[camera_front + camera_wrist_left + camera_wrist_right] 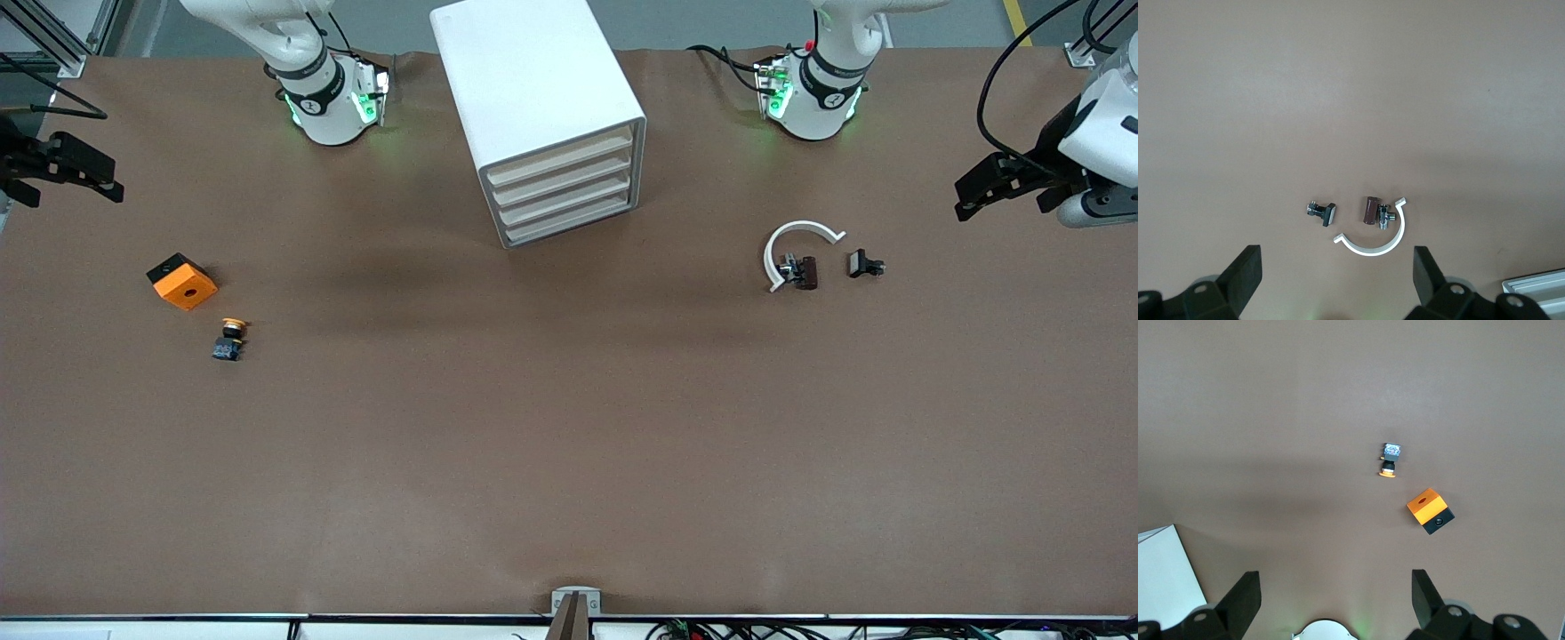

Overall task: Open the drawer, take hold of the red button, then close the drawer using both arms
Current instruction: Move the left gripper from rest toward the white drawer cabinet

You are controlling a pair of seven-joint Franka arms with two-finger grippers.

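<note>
Jaws of both grippers are held wide apart, with nothing between them. The left gripper (pixel 969 197) is raised high over the table top toward the left arm's end; the right gripper (pixel 107 182) is raised high over the table top toward the right arm's end. Both arms wait.

Cabinet (pixel 538 116): white box, set at the table's edge along the robots' bases, midway between the two bases, turned at a slant. Four pale drawers are stacked in its front, all pushed in; the top drawer (pixel 562 162) is flush with the others. No red-capped button is seen in any view.

Orange cube (pixel 182 282), with a hole in its top face and a black side: placed near the edge at the right arm's end. Yellow-capped button (pixel 231 339): lying on its side just beside the cube, nearer to the front camera.

White curved piece (pixel 794 244): an open arc lying flat toward the left arm's end. Brown-and-metal part (pixel 800 271): lying within the arc's opening, touching or nearly touching it. Small black part (pixel 864 265): lying close beside the arc, toward the left arm's end.

Table (pixel 569 462): covered in brown.
</note>
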